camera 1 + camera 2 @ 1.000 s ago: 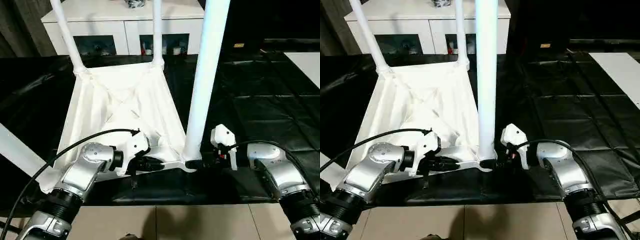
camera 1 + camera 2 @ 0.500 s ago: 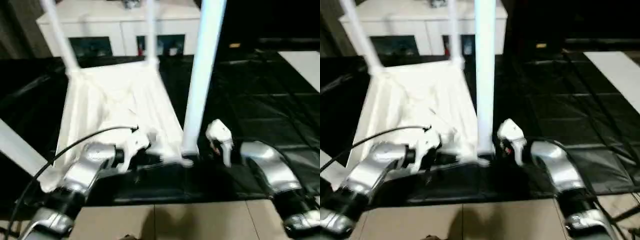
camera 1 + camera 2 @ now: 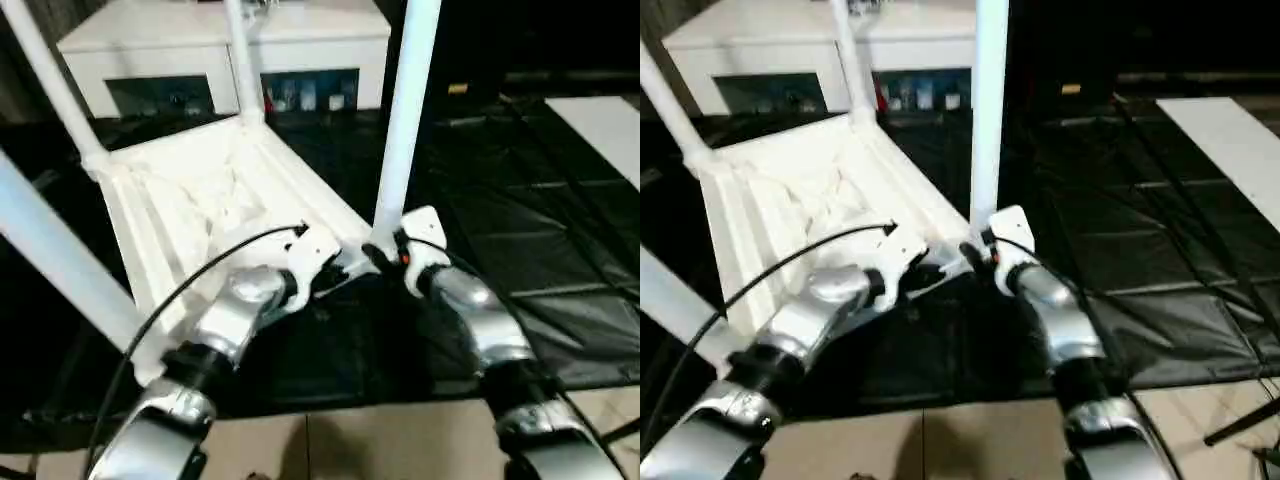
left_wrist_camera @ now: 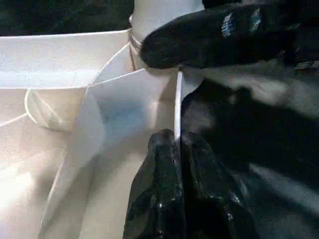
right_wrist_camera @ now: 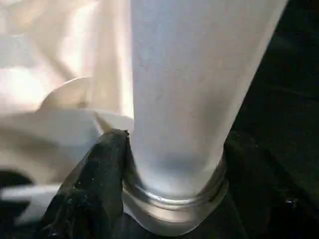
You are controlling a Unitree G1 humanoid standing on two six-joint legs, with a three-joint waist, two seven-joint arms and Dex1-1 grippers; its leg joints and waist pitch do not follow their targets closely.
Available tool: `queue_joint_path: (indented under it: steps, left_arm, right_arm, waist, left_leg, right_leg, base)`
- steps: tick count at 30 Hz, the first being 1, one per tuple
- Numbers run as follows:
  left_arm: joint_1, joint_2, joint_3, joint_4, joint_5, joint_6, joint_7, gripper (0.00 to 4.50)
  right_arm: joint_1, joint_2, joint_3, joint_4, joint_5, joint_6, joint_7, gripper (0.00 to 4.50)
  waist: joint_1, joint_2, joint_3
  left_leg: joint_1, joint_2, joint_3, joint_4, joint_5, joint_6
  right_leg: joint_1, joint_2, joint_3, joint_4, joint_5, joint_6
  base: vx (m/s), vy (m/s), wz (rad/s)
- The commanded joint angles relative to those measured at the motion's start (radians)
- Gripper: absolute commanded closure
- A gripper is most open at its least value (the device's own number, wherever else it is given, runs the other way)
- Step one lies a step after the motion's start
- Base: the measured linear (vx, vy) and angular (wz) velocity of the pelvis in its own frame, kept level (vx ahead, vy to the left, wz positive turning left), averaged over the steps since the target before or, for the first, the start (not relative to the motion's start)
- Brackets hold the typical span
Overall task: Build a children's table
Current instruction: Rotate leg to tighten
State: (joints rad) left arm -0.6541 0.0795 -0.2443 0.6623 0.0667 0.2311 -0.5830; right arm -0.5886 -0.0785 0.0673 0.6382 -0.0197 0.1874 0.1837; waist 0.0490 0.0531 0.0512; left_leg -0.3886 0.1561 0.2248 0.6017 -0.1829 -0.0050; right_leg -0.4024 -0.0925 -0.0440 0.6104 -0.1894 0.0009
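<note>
Overhead, all four legs run out of the frame, their upper ends cut off. The children's table (image 3: 190, 200) lies upside down on the black-covered table (image 3: 560, 230), ribs up. The left gripper (image 4: 177, 149) pinches the thin near rim. The right gripper (image 5: 169, 164) clasps the base of the near right leg (image 3: 405, 110) at its socket. A white cabinet (image 3: 220, 45) stands behind.

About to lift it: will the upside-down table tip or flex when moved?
Probably top-heavy: tall legs stand up from the table top. The ribbed underside looks stiff, though the thin rim the left gripper pinches may bend. Right gripper clasps a leg's base.
</note>
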Motion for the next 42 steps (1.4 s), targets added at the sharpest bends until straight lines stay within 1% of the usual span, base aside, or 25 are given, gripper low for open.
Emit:
queue_joint_path:
  steps: [1,3,5,6,7,9,10,11,14,15,16,20,22,23,24,26,27,29,30,31,36,39,40,41,42]
  left_arm:
    - [-0.037,-0.022,0.071,0.042,-0.006,-0.036,0.161,4.5]
    - [-0.043,-0.026,0.071,0.051,-0.003,-0.046,0.16,4.5]
    - [-0.039,-0.023,0.065,0.049,0.0,-0.054,0.14,4.5]
    - [-0.033,-0.019,0.06,0.044,0.0,-0.057,0.124,4.5]
    - [-0.026,-0.014,0.056,0.035,-0.002,-0.059,0.107,4.5]
    - [-0.021,-0.008,0.05,0.032,-0.006,-0.064,0.088,4.5]
    - [-0.016,-0.002,0.045,0.029,-0.008,-0.07,0.067,4.5]
    - [-0.006,0.009,0.04,0.019,-0.015,-0.081,0.034,4.5]
    - [0.007,0.021,0.037,0.004,-0.022,-0.074,0.004,4.5]
    - [0.019,0.033,0.032,-0.01,-0.024,-0.077,-0.023,4.5]
    - [0.037,0.048,0.028,-0.033,-0.035,-0.078,-0.067,4.5]
    - [0.073,0.09,0.013,-0.086,-0.072,-0.095,-0.19,4.5]
    - [0.096,0.119,0.006,-0.126,-0.102,-0.11,-0.272,4.5]
    - [0.102,0.126,0.004,-0.136,-0.11,-0.113,-0.292,4.5]
    - [0.122,0.148,-0.001,-0.172,-0.134,-0.118,-0.353,4.5]
    - [0.139,0.175,-0.004,-0.206,-0.153,-0.114,-0.404,4.5]
    - [0.154,0.198,-0.006,-0.236,-0.164,-0.108,-0.448,4.5]
    - [0.17,0.224,-0.011,-0.262,-0.176,-0.11,-0.498,4.5]
    - [0.186,0.25,-0.014,-0.289,-0.187,-0.099,-0.537,4.5]
    - [0.194,0.262,-0.016,-0.303,-0.193,-0.089,-0.558,4.5]
    - [0.218,0.292,-0.018,-0.35,-0.211,-0.066,-0.605,4.5]
    - [0.225,0.297,-0.015,-0.365,-0.212,-0.059,-0.61,4.5]
    - [0.226,0.297,-0.014,-0.366,-0.212,-0.059,-0.611,4.5]
    - [0.227,0.298,-0.014,-0.367,-0.212,-0.059,-0.612,4.5]
    - [0.23,0.3,-0.013,-0.372,-0.213,-0.056,-0.614,4.5]
  right_arm:
    - [-0.012,0.038,0.033,0.045,-0.065,0.014,-0.093,1.89]
    - [-0.021,0.045,0.044,0.061,-0.08,0.006,-0.102,1.89]
    - [-0.017,0.049,0.038,0.059,-0.073,-0.019,-0.084,1.89]
    - [-0.008,0.046,0.034,0.043,-0.048,-0.033,-0.034,1.89]
    - [0.0,0.041,0.031,0.029,-0.03,-0.042,-0.001,1.26]
    - [0.005,0.035,0.024,0.022,-0.009,-0.05,0.025,1.26]
    - [0.005,0.03,0.012,0.022,0.006,-0.054,0.036,1.06]
    - [0.008,0.015,0.001,0.018,0.029,-0.058,0.086,1.06]
    - [0.011,-0.005,-0.008,0.013,0.042,-0.064,0.132,0.76]
    - [0.017,-0.024,-0.012,0.002,0.057,-0.064,0.184,0.68]
    - [0.03,-0.059,-0.004,-0.026,0.076,-0.064,0.273,0.55]
    - [0.07,-0.151,0.019,-0.116,0.144,-0.039,0.511,0.55]
    - [0.099,-0.218,0.054,-0.168,0.162,-0.045,0.639,0.55]
    - [0.106,-0.231,0.061,-0.178,0.165,-0.047,0.664,0.55]
    - [0.12,-0.267,0.076,-0.197,0.168,-0.052,0.727,0.55]
    - [0.127,-0.296,0.088,-0.203,0.166,-0.056,0.777,0.55]
    - [0.132,-0.319,0.095,-0.21,0.168,-0.054,0.822,0.55]
    - [0.136,-0.338,0.101,-0.217,0.173,-0.052,0.863,0.55]
    - [0.137,-0.351,0.106,-0.225,0.178,-0.047,0.896,0.55]
    - [0.137,-0.356,0.112,-0.23,0.179,-0.046,0.909,0.55]
    - [0.135,-0.37,0.133,-0.234,0.169,-0.055,0.928,0.55]
    - [0.134,-0.371,0.141,-0.226,0.161,-0.063,0.949,0.55]
    - [0.134,-0.371,0.142,-0.226,0.161,-0.063,0.951,0.55]
    - [0.134,-0.372,0.143,-0.225,0.161,-0.064,0.955,0.55]
    - [0.135,-0.373,0.144,-0.226,0.16,-0.063,0.964,0.55]
  waist:
    - [-0.001,-0.024,-0.071]
    - [0.001,-0.023,-0.073]
    - [0.002,-0.024,-0.073]
    - [0.002,-0.024,-0.073]
    - [0.003,-0.024,-0.073]
    - [0.002,-0.025,-0.071]
    - [0.001,-0.028,-0.07]
    - [-0.005,-0.027,-0.069]
    - [-0.01,-0.027,-0.068]
    - [-0.009,-0.023,-0.068]
    - [-0.009,-0.022,-0.068]
    - [0.0,-0.024,-0.069]
    - [0.003,-0.024,-0.067]
    - [0.006,-0.019,-0.066]
    - [0.007,-0.02,-0.065]
    - [0.011,-0.019,-0.065]
    - [0.013,-0.021,-0.065]
    - [0.018,-0.017,-0.066]
    - [0.018,-0.021,-0.065]
    - [0.021,-0.017,-0.065]
    - [0.036,-0.015,-0.065]
    - [0.037,-0.017,-0.065]
    - [0.038,-0.025,-0.065]
    - [0.038,-0.022,-0.066]
    - [0.037,-0.023,-0.066]
  left_leg:
    - [0.022,0.065,-0.045,-0.066,-0.158,0.055]
    - [0.023,0.066,-0.046,-0.066,-0.158,0.057]
    - [0.021,0.066,-0.044,-0.064,-0.141,0.072]
    - [0.02,0.066,-0.045,-0.064,-0.139,0.076]
    - [0.02,0.067,-0.045,-0.063,-0.142,0.083]
    - [0.018,0.067,-0.045,-0.064,-0.153,0.091]
    - [0.016,0.067,-0.046,-0.065,-0.164,0.092]
    - [0.016,0.068,-0.048,-0.066,-0.177,0.089]
    - [0.016,0.069,-0.047,-0.066,-0.183,0.087]
    - [0.018,0.069,-0.047,-0.066,-0.183,0.086]
    - [0.017,0.07,-0.047,-0.066,-0.182,0.09]
    - [0.016,0.072,-0.045,-0.062,-0.161,0.12]
    - [0.019,0.074,-0.045,-0.064,-0.184,0.115]
    - [0.02,0.077,-0.047,-0.066,-0.195,0.104]
    - [0.02,0.078,-0.047,-0.067,-0.199,0.1]
    - [0.023,0.079,-0.045,-0.068,-0.214,0.088]
    - [0.023,0.079,-0.046,-0.068,-0.216,0.084]
    - [0.024,0.081,-0.045,-0.069,-0.214,0.079]
    - [0.025,0.081,-0.044,-0.07,-0.212,0.08]
    - [0.025,0.082,-0.044,-0.07,-0.212,0.079]
    - [0.032,0.082,-0.042,-0.071,-0.219,0.061]
    - [0.027,0.081,-0.044,-0.072,-0.217,0.054]
    - [0.026,0.081,-0.044,-0.072,-0.21,0.057]
    - [0.026,0.081,-0.044,-0.071,-0.203,0.058]
    - [0.027,0.081,-0.043,-0.071,-0.203,0.059]
  right_leg:
    - [0.038,-0.062,0.038,-0.076,-0.155,-0.24]
    - [0.041,-0.064,0.038,-0.074,-0.151,-0.235]
    - [0.041,-0.063,0.038,-0.072,-0.119,-0.234]
    - [0.042,-0.065,0.038,-0.071,-0.113,-0.235]
    - [0.043,-0.066,0.038,-0.071,-0.112,-0.236]
    - [0.045,-0.065,0.037,-0.072,-0.124,-0.235]
    - [0.047,-0.068,0.037,-0.074,-0.143,-0.23]
    - [0.046,-0.067,0.036,-0.077,-0.162,-0.231]
    - [0.045,-0.066,0.036,-0.076,-0.176,-0.239]
    - [0.044,-0.065,0.036,-0.076,-0.175,-0.242]
    - [0.046,-0.065,0.036,-0.076,-0.164,-0.245]
    - [0.047,-0.064,0.035,-0.069,-0.111,-0.263]
    - [0.045,-0.064,0.035,-0.073,-0.149,-0.26]
    - [0.045,-0.065,0.034,-0.074,-0.168,-0.255]
    - [0.045,-0.064,0.034,-0.073,-0.174,-0.255]
    - [0.04,-0.063,0.036,-0.074,-0.19,-0.258]
    - [0.04,-0.064,0.036,-0.074,-0.194,-0.258]
    - [0.038,-0.064,0.037,-0.071,-0.19,-0.26]
    - [0.037,-0.062,0.037,-0.072,-0.189,-0.26]
    - [0.035,-0.063,0.037,-0.07,-0.188,-0.262]
    - [0.03,-0.061,0.039,-0.068,-0.182,-0.26]
    - [0.034,-0.064,0.04,-0.068,-0.182,-0.255]
    - [0.036,-0.065,0.04,-0.066,-0.182,-0.254]
    - [0.035,-0.066,0.04,-0.066,-0.18,-0.253]
    - [0.034,-0.065,0.04,-0.067,-0.179,-0.252]
  base:
    - [0.0,0.0,0.0]
    - [0.0,0.0,0.0]
    - [0.0,0.0,0.0]
    - [0.0,0.0,0.0]
    - [0.0,0.0,0.0]
    - [0.0,0.0,0.0]
    - [0.0,0.0,0.0]
    - [0.0,0.0,0.0]
    - [0.0,0.0,0.0]
    - [0.0,0.0,0.0]
    - [0.0,0.0,0.0]
    - [0.0,0.0,0.0]
    - [0.0,0.0,0.0]
    - [0.0,0.0,0.0]
    - [0.0,0.0,0.0]
    - [0.0,0.0,0.0]
    - [0.0,0.0,0.0]
    - [0.0,0.0,0.0]
    - [0.0,0.0,0.0]
    - [0.0,0.0,0.0]
    - [0.0,0.0,0.0]
    - [0.0,0.0,0.0]
    - [0.0,0.0,0.0]
    - [0.0,0.0,0.0]
    - [0.0,0.0,0.0]
